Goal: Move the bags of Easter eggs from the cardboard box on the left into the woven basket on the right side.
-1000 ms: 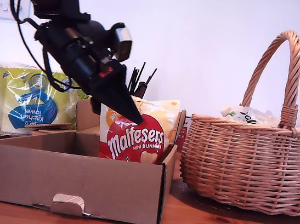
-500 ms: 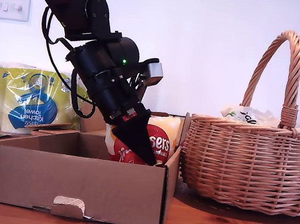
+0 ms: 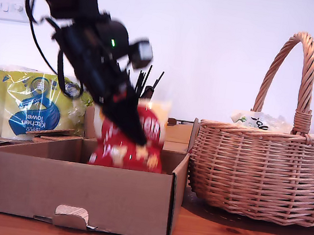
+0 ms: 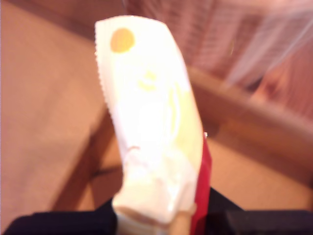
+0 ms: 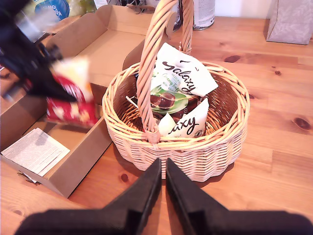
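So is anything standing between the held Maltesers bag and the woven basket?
Yes. The cardboard box's side wall nearest the woven basket, then the basket's rim and arched handle. The Maltesers bag, in my first gripper, must clear both.

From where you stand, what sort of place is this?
Probably a room in a home, perhaps a kitchen or dining area: a knotty wooden table, a white wall with a light switch, and a pack of kitchen towel behind the box.
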You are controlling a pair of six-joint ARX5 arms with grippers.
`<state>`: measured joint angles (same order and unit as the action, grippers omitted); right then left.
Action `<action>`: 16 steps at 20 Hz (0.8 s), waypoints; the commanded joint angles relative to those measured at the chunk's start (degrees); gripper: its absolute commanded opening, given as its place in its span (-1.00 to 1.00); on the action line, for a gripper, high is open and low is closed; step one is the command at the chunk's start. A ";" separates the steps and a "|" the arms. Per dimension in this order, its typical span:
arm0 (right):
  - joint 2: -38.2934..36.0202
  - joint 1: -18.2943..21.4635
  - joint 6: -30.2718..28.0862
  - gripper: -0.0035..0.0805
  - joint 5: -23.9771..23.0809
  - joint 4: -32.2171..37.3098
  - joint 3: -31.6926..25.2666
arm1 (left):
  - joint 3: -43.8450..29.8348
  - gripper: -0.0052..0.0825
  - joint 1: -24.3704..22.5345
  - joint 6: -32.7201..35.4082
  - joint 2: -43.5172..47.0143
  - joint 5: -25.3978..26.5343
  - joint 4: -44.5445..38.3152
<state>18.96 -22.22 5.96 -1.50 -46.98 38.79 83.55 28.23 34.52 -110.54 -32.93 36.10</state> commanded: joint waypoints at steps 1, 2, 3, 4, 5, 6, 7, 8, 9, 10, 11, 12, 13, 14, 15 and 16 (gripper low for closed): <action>-0.11 -0.17 0.04 -0.95 0.04 0.48 -0.48 | -0.26 -0.88 0.61 -3.58 3.58 -6.51 -2.71; -0.11 -0.17 0.04 -0.95 0.04 0.48 -0.48 | -0.26 -0.88 1.44 -6.49 4.07 -9.49 -5.49; -0.11 -0.17 0.04 -0.95 0.04 0.46 -0.48 | -0.26 -0.88 2.56 -9.03 4.15 -10.82 -8.41; -0.11 -0.17 0.07 -0.95 0.02 0.46 -0.48 | -0.26 -0.88 3.72 -10.73 4.15 -10.75 -11.08; -0.11 -0.17 0.07 -0.95 0.04 0.46 -0.48 | -0.26 -0.88 4.68 -12.35 4.09 -10.78 -13.64; -0.11 -0.17 0.07 -0.95 0.04 0.46 -0.48 | -0.26 -0.88 5.75 -14.21 4.02 -10.78 -16.48; -0.11 -0.17 0.07 -0.95 0.04 0.46 -0.48 | -0.26 -0.88 6.64 -15.45 4.02 -10.73 -19.30; -0.11 -0.17 0.07 -0.95 0.04 0.46 -0.48 | -0.26 -0.88 7.69 -17.09 4.02 -10.64 -22.53; -0.11 -0.17 0.09 -0.95 0.07 0.44 -0.48 | -0.26 -0.88 8.59 -18.78 3.87 -9.75 -25.77; -0.11 -0.17 0.09 -0.95 0.07 0.44 -0.48 | -0.26 -0.88 9.46 -19.98 3.32 -8.48 -29.42; -0.11 -0.17 0.09 -0.95 0.07 0.44 -0.48 | -0.26 -0.88 10.23 -21.73 2.75 -7.43 -32.65; -0.11 -0.17 0.07 -0.95 0.07 0.44 -0.48 | -0.26 -0.88 11.06 -23.15 1.60 -6.64 -35.43; -0.11 -0.17 0.09 -0.95 0.07 0.44 -0.48 | -0.26 -0.88 11.63 -24.81 0.39 -6.51 -37.90; -0.11 -0.17 0.09 -0.95 0.07 0.44 -0.48 | -0.26 -0.88 12.22 -25.92 -0.87 -6.34 -39.67; -0.11 -0.17 0.09 -0.95 0.09 0.44 -0.48 | -0.26 -0.88 12.72 -27.17 -2.19 -6.21 -41.33; -0.11 -0.17 0.09 -0.95 0.09 0.44 -0.48 | -0.26 -0.88 13.22 -28.22 -3.48 -6.01 -43.25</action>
<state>18.96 -22.22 5.98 -1.48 -46.98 38.79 83.79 40.80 7.29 -111.13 -38.96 -5.98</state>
